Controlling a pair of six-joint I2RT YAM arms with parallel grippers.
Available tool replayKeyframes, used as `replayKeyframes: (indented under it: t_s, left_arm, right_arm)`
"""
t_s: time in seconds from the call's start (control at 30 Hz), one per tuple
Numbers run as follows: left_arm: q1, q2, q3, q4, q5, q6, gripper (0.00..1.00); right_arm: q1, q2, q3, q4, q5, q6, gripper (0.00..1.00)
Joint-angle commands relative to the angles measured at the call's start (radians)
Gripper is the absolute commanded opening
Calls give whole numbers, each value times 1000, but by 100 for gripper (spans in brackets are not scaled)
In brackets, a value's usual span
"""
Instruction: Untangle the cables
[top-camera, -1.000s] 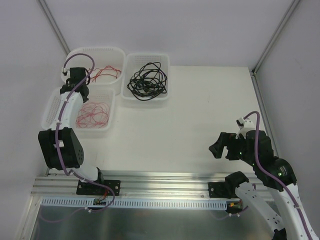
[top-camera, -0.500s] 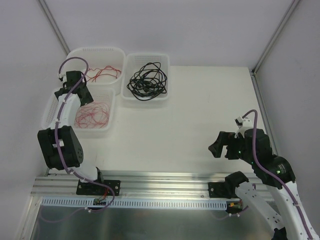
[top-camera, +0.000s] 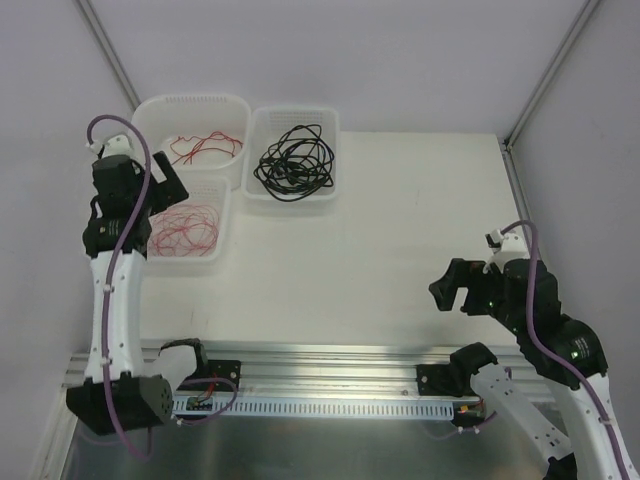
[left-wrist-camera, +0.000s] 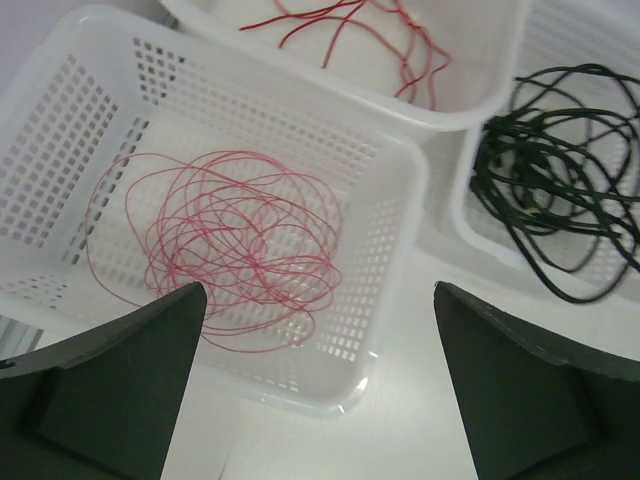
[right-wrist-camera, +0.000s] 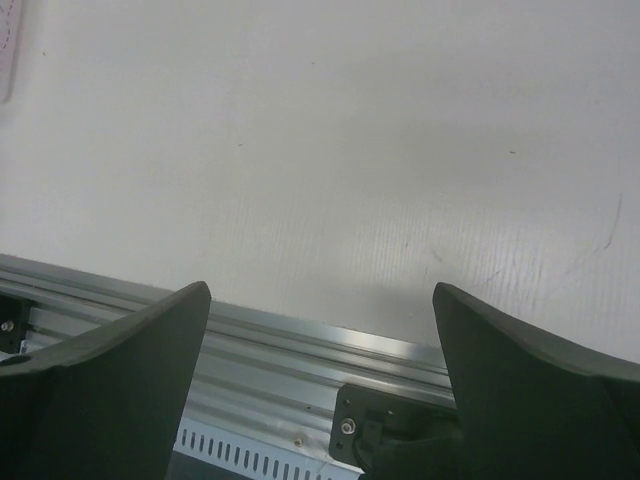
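From overhead I see my left gripper (top-camera: 165, 183) above the near basket (top-camera: 190, 268), jaws spread and empty, and the right gripper (top-camera: 452, 288) equally wide and empty over bare table (top-camera: 400, 220) by the rail (top-camera: 330, 360). The left wrist view sharpens what the top view only sketches. A loose red coil (left-wrist-camera: 230, 250) lies flat on that basket's floor, more red wires (left-wrist-camera: 380, 30) sit in the far basket (left-wrist-camera: 450, 112), and the black cables (left-wrist-camera: 550, 190) are bundled in the right basket (left-wrist-camera: 590, 40) (plug ends too small to pick out). The right wrist view gives me just tabletop and rail between its open fingers.
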Motion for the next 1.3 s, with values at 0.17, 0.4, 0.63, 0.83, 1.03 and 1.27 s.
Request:
replayKeyframes:
  t_s: [0.17, 0.4, 0.63, 0.83, 1.03, 1.27]
  left_arm:
    - [-4, -486, -85, -119, 263, -3, 99]
    - [-18, -729, -42, -372, 222, 50, 99]
    - [-211, -903, -74, -477, 58, 20, 99]
    - [-298, -1026, -79, -506, -39, 10, 99]
    - [-318, -1129, -111, -512, -80, -8, 99]
    - [-318, -1216, -136, -511, -182, -40, 99]
  right_arm:
    - [3, -77, 133, -36, 189, -112, 100]
    - [3, -218, 151, -22, 312, -172, 99]
    - [1, -358, 113, -45, 303, -206, 100]
    - [0, -422, 87, -52, 347, -197, 99]
    - [0, -462, 70, -67, 364, -209, 100]
    - [1, -499, 53, -62, 374, -212, 100]
